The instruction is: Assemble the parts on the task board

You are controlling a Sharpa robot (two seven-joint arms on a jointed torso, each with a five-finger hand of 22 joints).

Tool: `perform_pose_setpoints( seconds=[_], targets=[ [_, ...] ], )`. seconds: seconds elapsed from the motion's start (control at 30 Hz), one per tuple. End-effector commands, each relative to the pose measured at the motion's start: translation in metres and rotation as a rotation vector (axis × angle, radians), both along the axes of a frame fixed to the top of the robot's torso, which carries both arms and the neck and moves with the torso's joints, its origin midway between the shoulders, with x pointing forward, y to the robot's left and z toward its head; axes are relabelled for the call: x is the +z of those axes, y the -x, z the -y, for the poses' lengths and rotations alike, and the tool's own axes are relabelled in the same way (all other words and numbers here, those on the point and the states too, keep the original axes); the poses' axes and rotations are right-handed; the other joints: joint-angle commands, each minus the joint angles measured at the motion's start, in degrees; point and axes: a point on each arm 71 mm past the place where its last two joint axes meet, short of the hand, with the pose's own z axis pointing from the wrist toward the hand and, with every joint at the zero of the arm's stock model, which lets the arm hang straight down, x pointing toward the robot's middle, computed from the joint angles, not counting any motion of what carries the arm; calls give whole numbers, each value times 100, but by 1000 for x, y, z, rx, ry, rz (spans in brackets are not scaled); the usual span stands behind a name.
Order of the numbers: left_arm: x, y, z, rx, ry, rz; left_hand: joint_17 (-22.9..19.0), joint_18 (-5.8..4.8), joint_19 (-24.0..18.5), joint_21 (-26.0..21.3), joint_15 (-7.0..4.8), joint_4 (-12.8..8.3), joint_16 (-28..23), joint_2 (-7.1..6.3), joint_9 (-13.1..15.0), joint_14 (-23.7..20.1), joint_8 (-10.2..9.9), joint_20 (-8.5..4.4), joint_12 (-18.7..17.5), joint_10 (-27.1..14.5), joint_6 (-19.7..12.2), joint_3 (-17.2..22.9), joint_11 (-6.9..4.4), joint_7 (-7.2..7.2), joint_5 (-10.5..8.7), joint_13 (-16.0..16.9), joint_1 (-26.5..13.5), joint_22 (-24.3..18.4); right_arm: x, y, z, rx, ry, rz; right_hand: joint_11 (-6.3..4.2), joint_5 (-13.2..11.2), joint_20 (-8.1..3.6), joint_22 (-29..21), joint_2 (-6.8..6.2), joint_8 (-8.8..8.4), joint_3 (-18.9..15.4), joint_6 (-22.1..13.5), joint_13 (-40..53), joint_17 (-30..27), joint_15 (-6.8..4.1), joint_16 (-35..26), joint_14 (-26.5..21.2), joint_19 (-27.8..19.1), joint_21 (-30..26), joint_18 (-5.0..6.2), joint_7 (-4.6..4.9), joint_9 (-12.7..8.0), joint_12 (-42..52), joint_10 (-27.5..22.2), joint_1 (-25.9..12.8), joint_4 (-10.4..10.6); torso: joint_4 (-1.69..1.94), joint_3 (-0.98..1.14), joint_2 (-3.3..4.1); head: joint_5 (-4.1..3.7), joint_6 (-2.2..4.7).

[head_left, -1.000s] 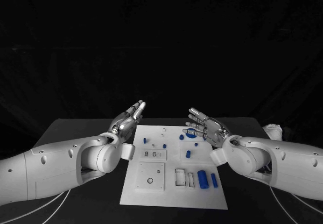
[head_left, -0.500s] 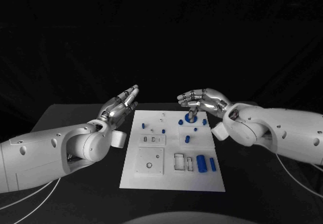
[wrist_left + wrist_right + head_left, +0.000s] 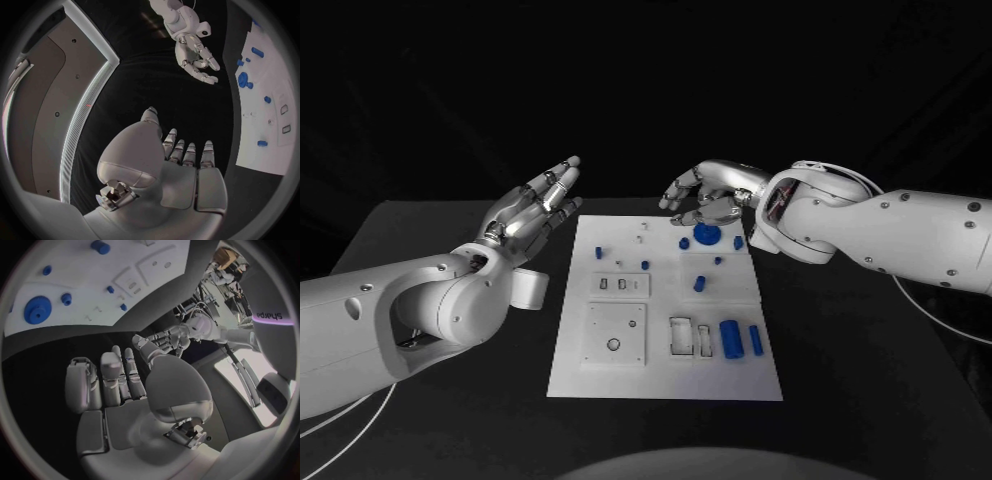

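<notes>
Task board (image 3: 666, 375) lying flat at middle of black table (image 3: 430, 400), blue parts (image 3: 731, 339) sitting scattered across it, blue gear (image 3: 708, 235) near far edge. Left hand (image 3: 531, 212) hovering off board's left side, fingers stretched apart, holding nothing. Right hand (image 3: 714, 194) hanging above board's far end over gear, fingers curling inward, gripping nothing, not touching board.
</notes>
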Motion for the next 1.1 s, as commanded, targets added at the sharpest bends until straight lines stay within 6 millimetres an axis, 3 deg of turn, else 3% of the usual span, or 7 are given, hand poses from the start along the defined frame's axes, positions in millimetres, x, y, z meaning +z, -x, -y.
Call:
perform_pose_setpoints(
  seconds=[0.03,0.27,0.43,0.5,0.6,0.7,1.1],
  targets=[
    [9,2,2,-22,2,40,2,45,2,21,39,14,-7,10,8,-2,27,51,22,13,45,1,49,8,30,6,70,9,-4,-1,0,-11,270,102,-57,285,-26,334,-111,-39,118,108,137,325,-30,197,106,112,106,-99,-29,64,126,54,79,-26,52,-31,174,-24,32],
    [21,4,-1,-16,1,70,-9,42,-13,10,-99,15,-21,3,11,-26,37,51,23,24,97,-15,114,60,100,7,117,0,-2,-3,2,-34,362,148,-49,560,-64,985,-365,-240,273,67,658,2228,-23,1100,829,606,419,-245,-23,201,557,15,70,21,101,-33,298,-69,52],
    [25,4,-4,-6,-2,80,-9,40,-26,0,-147,16,-21,5,12,-26,39,33,23,27,111,-22,119,67,113,8,121,-7,-2,-6,0,-42,391,175,-22,184,-18,877,-521,-402,110,48,1649,2118,16,1093,704,465,355,-205,-35,422,1460,-454,-68,226,117,-11,342,-69,50],
    [26,4,-5,-6,-3,79,-9,40,-29,-2,-150,16,-21,7,13,-26,40,31,24,30,120,-22,120,68,121,8,123,-8,-2,-8,0,-42,396,181,-28,391,-4,881,-501,-412,156,88,1923,2110,2,1094,692,460,351,-207,-35,517,1672,-651,-8,238,120,-4,355,-74,54],
    [26,3,-5,-6,-5,78,-9,38,-29,-2,-147,15,-21,12,16,-26,44,30,25,34,143,-21,128,76,145,9,131,-8,-3,-12,-1,-44,406,183,-37,1076,-5,873,-486,-361,373,176,2024,2069,-8,1078,666,442,338,-204,-34,685,1647,-755,120,177,106,4,355,-78,39],
    [26,3,-6,-6,-5,77,-9,38,-26,2,-135,14,-21,18,20,-26,52,34,27,46,178,-19,138,85,173,11,143,-6,-7,-16,-1,-47,421,179,-31,1359,-7,835,-507,-370,538,133,2038,1980,-5,1042,619,396,312,-190,-31,810,1541,-810,159,155,107,0,342,-86,31],
    [25,3,-5,-16,-6,67,-8,39,-5,22,-79,14,-19,30,27,-24,70,92,29,64,250,-17,190,132,241,14,182,5,-22,-26,0,-52,468,161,-63,659,-7,785,-600,-535,632,188,1940,1848,-13,984,557,327,253,-169,213,904,1153,-812,19,328,110,5,319,-90,-4]
  ],
)
